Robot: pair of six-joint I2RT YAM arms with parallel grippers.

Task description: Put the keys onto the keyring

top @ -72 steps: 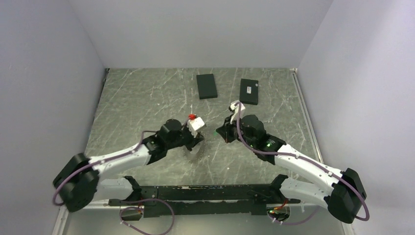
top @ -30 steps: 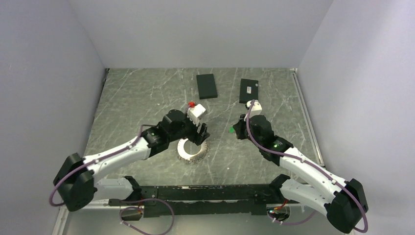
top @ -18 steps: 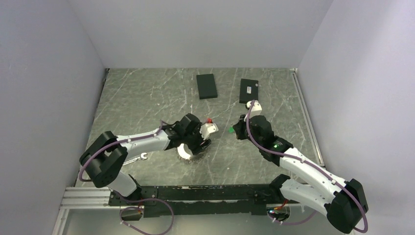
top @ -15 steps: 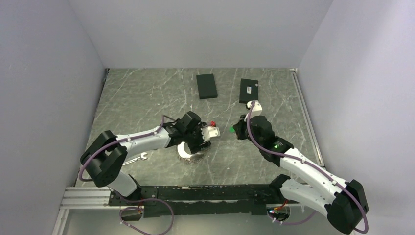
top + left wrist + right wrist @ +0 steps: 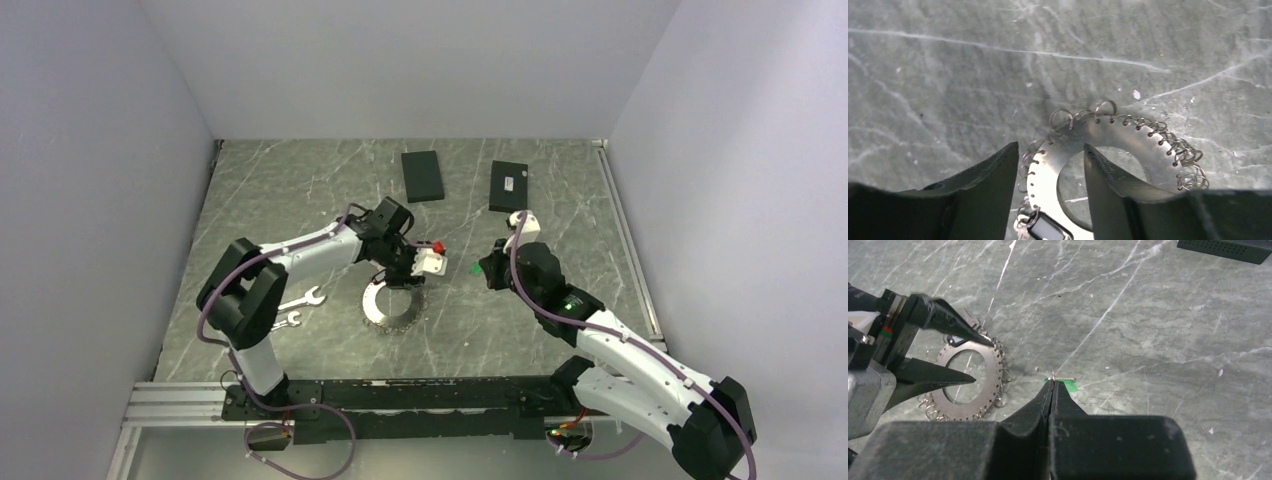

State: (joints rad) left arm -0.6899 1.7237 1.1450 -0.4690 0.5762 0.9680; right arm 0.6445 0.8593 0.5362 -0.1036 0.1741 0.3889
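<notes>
The keyring (image 5: 389,325), a grey toothed metal ring with several small wire loops in its edge holes, lies flat on the table. My left gripper (image 5: 399,280) is open over its far side. In the left wrist view its jaws straddle the ring's band (image 5: 1128,137), one outside and one in the open centre. A black-tagged key (image 5: 1048,231) hangs on the ring at the bottom edge. My right gripper (image 5: 484,268) is shut on a small green-tagged key (image 5: 1067,385), held to the right of the ring (image 5: 993,385).
Two flat black boxes (image 5: 422,175) (image 5: 509,186) lie at the back of the table. Two small silver wrenches lie left of the ring. A wall stands on each side.
My left arm has swung its elbow to the right, uncovering the two silver wrenches. Its gripper has come down over the ring's far side. The right gripper has moved to the right.
</notes>
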